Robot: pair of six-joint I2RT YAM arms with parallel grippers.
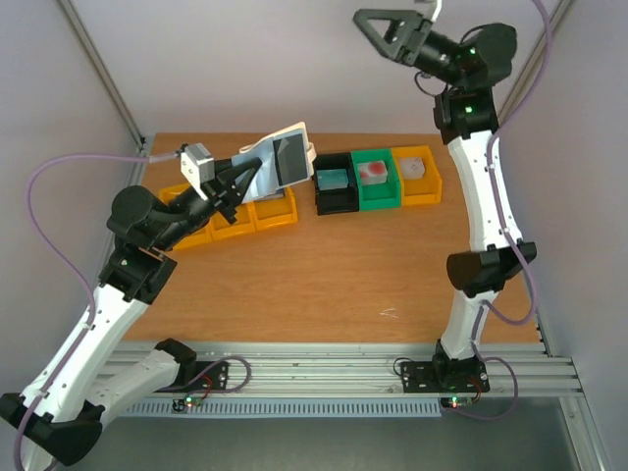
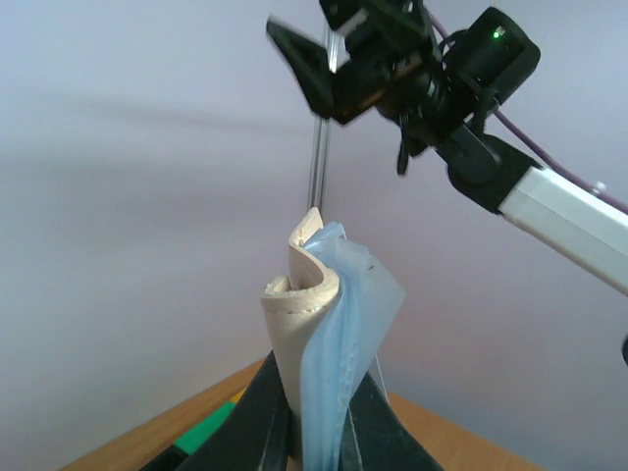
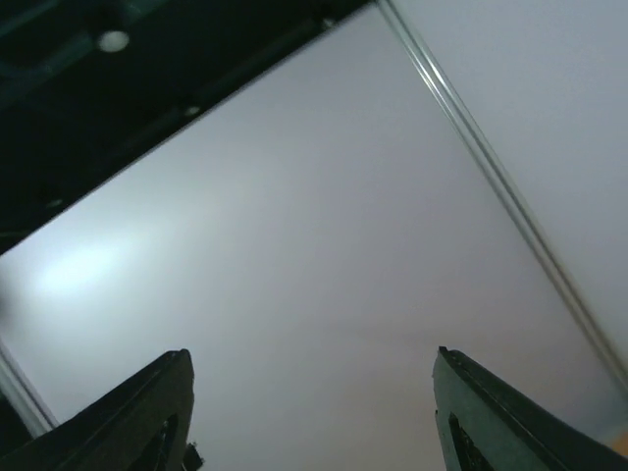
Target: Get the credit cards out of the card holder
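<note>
The card holder (image 1: 282, 160) was gripped by the left fingers (image 1: 231, 188), lifted above the counter's (image 1: 324, 265) far left. The right fingers (image 1: 379, 27) were spread, empty. No credit cards seemed pulled out yet.

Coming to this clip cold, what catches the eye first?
The left gripper holds the card holder up off the table, above the yellow bins at the far left, with its beige panel curling away from the bluish inner sleeves. The right gripper hangs high at the far right, open and empty.
</note>
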